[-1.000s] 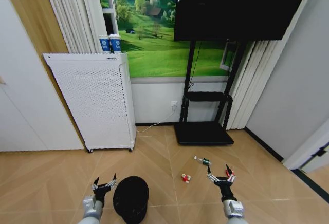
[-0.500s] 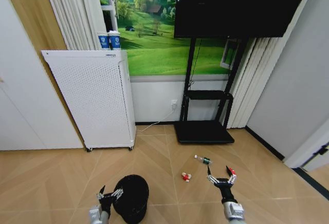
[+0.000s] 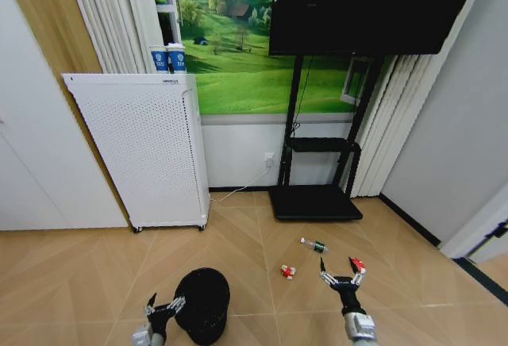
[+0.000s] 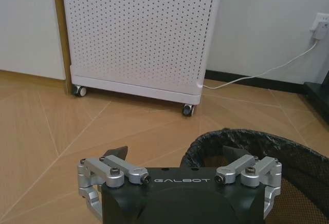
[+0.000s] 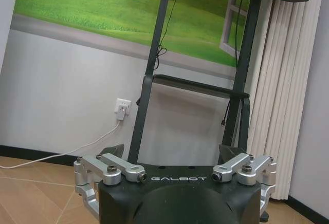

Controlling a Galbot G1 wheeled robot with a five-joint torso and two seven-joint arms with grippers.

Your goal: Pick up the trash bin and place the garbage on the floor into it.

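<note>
The left pincer [image 3: 160, 312], fingers spread apart, hovers just beside the black mesh trash bin [image 3: 202, 305] on the floor. It should straddle the near rim squarely before clamping. The right pincer [image 3: 341, 276] waits agape near the litter.

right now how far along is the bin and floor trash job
Nothing looks finished yet. The trash bin stands on the floor, ungrasped. In hand: the left tool is open beside the bin's rim, one finger near its edge in the left wrist view. The right tool is open, holding nothing. Left: lifting the bin, then collecting the clear bottle and the red-and-white pieces and, all on the floor.
</note>
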